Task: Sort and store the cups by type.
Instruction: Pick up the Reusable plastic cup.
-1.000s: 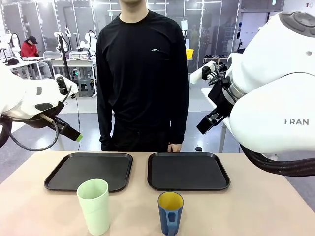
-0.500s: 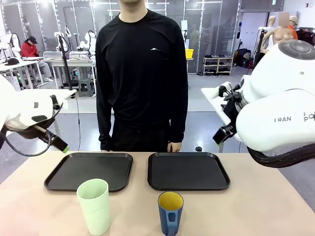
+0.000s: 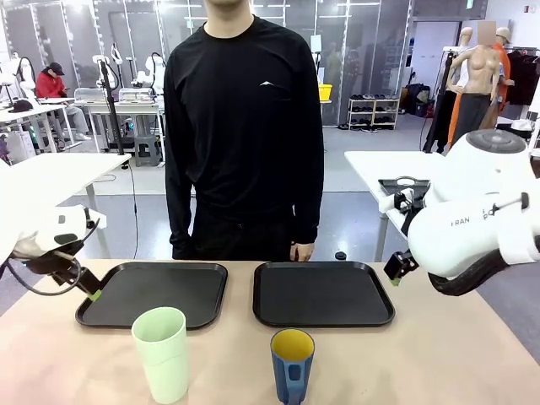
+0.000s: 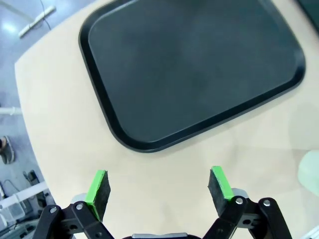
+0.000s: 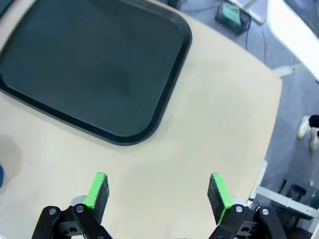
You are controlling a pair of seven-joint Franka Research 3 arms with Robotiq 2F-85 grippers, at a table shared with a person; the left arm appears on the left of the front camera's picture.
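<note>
The tall mint-green tumbler (image 3: 160,354) stands upright near the table's front, left of centre. To its right stands the shorter dark blue cup (image 3: 292,364), yellow inside, with its handle facing the camera. My left gripper (image 3: 91,291) hangs low over the left tray's outer edge. In the left wrist view the left gripper (image 4: 158,185) is open and holds nothing, and a sliver of the tumbler (image 4: 310,169) shows at the right edge. My right gripper (image 3: 395,270) hovers beside the right tray's right edge. The right wrist view shows the right gripper (image 5: 157,191) open over bare table.
Two black trays lie side by side along the table's far edge, the left tray (image 3: 101,310) and the right tray (image 3: 384,308). A person in a black top stands at the far edge, arms down. The trays also appear in the wrist views (image 4: 189,69) (image 5: 89,69).
Both arms have dropped from chest height down toward the table. The left gripper went down and left, the right gripper down and right. The cups have not moved.
</note>
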